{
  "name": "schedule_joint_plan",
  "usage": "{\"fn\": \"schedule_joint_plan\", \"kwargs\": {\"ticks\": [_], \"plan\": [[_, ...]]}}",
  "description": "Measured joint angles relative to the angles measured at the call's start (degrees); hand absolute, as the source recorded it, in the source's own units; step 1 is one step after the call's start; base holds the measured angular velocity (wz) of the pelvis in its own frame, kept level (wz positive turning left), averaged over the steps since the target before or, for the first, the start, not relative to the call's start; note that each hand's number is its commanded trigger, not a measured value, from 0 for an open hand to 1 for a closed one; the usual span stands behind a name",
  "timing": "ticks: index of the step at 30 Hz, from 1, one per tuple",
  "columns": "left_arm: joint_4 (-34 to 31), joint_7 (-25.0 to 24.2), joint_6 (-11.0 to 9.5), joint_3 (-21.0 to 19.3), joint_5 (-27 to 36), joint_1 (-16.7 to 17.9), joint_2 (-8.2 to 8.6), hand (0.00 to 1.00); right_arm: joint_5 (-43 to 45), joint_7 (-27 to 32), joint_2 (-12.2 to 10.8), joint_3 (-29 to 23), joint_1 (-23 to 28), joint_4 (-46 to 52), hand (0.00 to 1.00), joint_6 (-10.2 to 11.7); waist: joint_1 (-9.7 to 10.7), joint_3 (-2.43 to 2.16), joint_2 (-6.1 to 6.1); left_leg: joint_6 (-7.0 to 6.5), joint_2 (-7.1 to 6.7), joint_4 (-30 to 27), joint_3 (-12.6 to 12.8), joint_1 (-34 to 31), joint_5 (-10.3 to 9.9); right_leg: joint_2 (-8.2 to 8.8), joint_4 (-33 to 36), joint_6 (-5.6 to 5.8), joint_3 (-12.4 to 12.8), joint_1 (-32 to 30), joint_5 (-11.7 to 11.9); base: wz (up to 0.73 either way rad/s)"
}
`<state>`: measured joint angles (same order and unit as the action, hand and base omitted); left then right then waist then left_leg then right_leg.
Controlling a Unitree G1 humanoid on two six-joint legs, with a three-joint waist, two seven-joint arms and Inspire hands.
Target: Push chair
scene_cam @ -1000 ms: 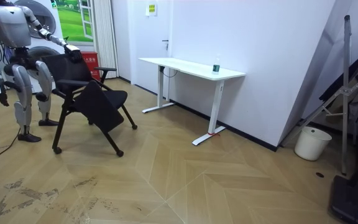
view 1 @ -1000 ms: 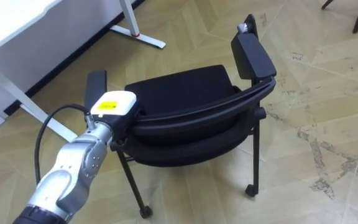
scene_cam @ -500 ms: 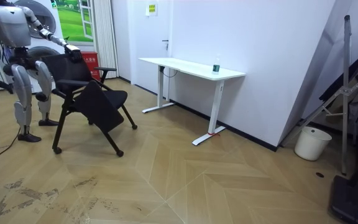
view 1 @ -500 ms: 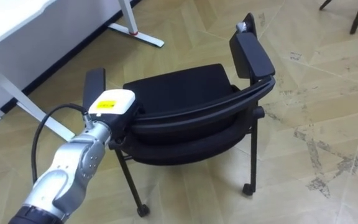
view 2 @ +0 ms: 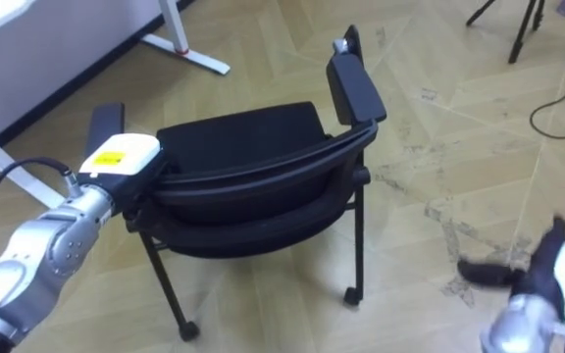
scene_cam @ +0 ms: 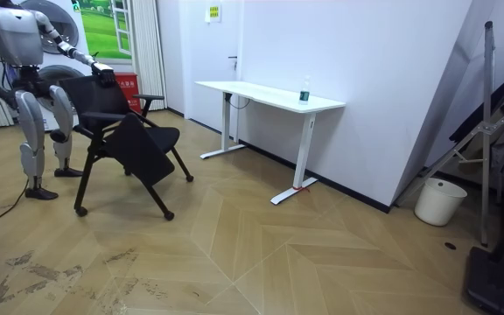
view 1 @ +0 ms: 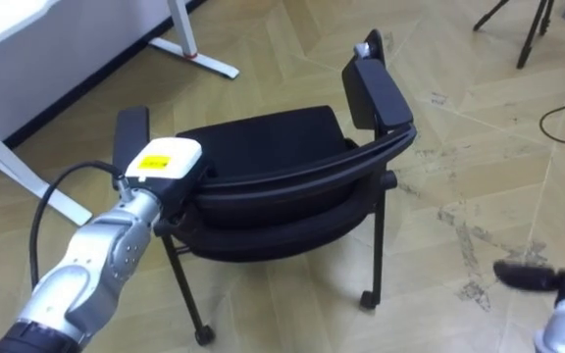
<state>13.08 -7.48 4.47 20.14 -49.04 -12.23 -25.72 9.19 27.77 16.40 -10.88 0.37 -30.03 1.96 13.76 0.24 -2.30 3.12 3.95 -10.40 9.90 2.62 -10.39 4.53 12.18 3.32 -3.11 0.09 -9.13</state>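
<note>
Since half a second ago the right hand has swung into the lower right of the eye views. Its dark fingers reach toward the left, and though blurred they look stretched out and hold nothing. In the room view the right arm, which hung beside the leg a second ago, is now lifted toward the room view's left edge.

The left hand has kept its place on the chair. It stays at the left end of the backrest, close behind the left armrest. Its fingers are hidden against the black backrest, so I cannot tell whether they curl round it or lie flat.

Everything in the eye views has slid a little, which is the head's own move. In the room view the chair stands just where it stood a second ago.

The chair is black, with a curved backrest and a right armrest on the far side. It stands on the wooden floor on thin legs with small wheels. The robot stands right behind it at the room view's left, its left arm stretched to the top of the backrest. A white worktop stands well apart beyond the chair, by the wall, with a small bottle on it.
</note>
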Motion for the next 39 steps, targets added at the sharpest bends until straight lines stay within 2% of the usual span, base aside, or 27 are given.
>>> {"fn": "schedule_joint_plan", "kwargs": {"ticks": [3, 8, 11, 15, 17, 19, 21, 26, 30, 39], "plan": [[0.5, 0.4, -0.4, 0.0, 0.1, 0.0, 0.00, 1.00, 2.7, 1.0, 0.0, 0.2, -2.6, 0.9, 0.00, 0.5, -0.5, 0.05, 0.07, 0.00, 0.09, 0.1, 0.8, 0.4, 0.0, -0.07, 0.2, 0.00, 0.6, -0.1, 0.0, -0.10], [0.7, 0.4, -1.0, -0.1, 0.1, -0.5, -0.26, 1.00, 8.6, 0.7, 0.1, 4.1, -2.7, 8.7, 0.00, 0.5, -2.1, 0.09, 0.07, 0.01, 0.45, -0.1, 1.8, 0.2, 0.0, -0.43, 0.5, -0.24, 1.6, -1.1, 0.2, -0.14], [1.6, 0.4, -2.0, 0.0, 0.0, -1.6, -0.16, 1.00, 9.8, -1.1, 0.1, 6.5, -4.0, 10.0, 0.00, 1.1, -3.2, 0.10, 0.07, 0.01, 0.70, -0.1, 2.4, -0.3, 0.0, -0.59, 0.6, -0.38, 1.6, -1.7, 0.5, -0.04], [2.9, 0.4, -3.4, -0.1, 0.0, -2.0, 0.00, 1.00, 12.3, -5.3, 0.1, 10.4, -5.1, 10.2, 0.00, 1.1, -3.4, 0.13, 0.09, 0.01, 0.69, 0.2, 2.5, 0.5, 0.0, -0.59, 0.6, -0.38, 1.7, -1.1, 0.5, 0.00], [2.9, 0.4, -3.6, 0.0, 0.0, -2.3, 0.02, 1.00, 13.7, -7.0, 0.1, 11.5, -5.4, 10.1, 0.00, 1.1, -3.6, 0.37, 0.21, 0.01, 0.67, 0.5, 2.5, 0.6, 0.0, -0.60, 0.6, -0.38, 1.7, -1.0, 0.5, 0.00], [2.9, 0.4, -4.1, 0.0, -0.6, -3.3, 0.02, 1.00, 16.9, -8.7, 0.1, 12.1, -6.1, 9.7, 0.00, 1.1, -4.2, 1.04, 0.57, 0.00, 0.67, 0.5, 2.3, 0.3, 0.0, -0.60, 0.5, -0.37, 1.5, -1.2, 0.5, 0.04], [2.7, 0.4, -4.5, 0.0, -0.6, -3.6, 0.03, 1.00, 19.0, -9.7, 0.2, 12.1, -6.4, 9.2, 0.00, 1.1, -4.6, 1.10, 0.67, 0.00, 0.67, 0.4, 2.0, -0.1, 0.0, -0.60, 0.4, -0.37, 1.3, -1.4, 0.5, 0.05], [2.5, 0.3, -5.0, 0.0, -0.6, -4.3, -0.26, 1.00, 29.7, -12.9, 1.7, 12.6, -7.8, 9.1, 0.00, 1.1, -5.2, 1.09, 0.64, 0.00, 0.69, -0.2, 1.9, -1.0, 0.0, -0.58, 0.5, -0.37, 1.3, -2.2, 0.5, 0.01], [2.6, 0.3, -6.2, 0.0, -0.6, -4.6, -0.21, 1.00, 36.2, -15.3, 4.1, 15.8, -8.8, 9.9, 0.00, 1.2, -6.4, 1.08, 0.66, 0.00, 0.68, -0.1, 2.0, -1.0, 0.0, -0.59, 0.5, -0.37, 1.5, -2.4, 0.5, -0.03], [2.8, 0.3, -7.7, 0.3, -0.4, -5.2, -0.62, 1.00, 40.3, -17.1, 4.7, 18.6, -9.9, 10.1, 0.00, 1.2, -6.7, 1.08, 0.66, 0.00, 0.67, 0.0, 1.6, -1.1, 0.0, -0.59, 0.5, -0.37, 1.3, -2.3, 0.5, 0.00]]}}
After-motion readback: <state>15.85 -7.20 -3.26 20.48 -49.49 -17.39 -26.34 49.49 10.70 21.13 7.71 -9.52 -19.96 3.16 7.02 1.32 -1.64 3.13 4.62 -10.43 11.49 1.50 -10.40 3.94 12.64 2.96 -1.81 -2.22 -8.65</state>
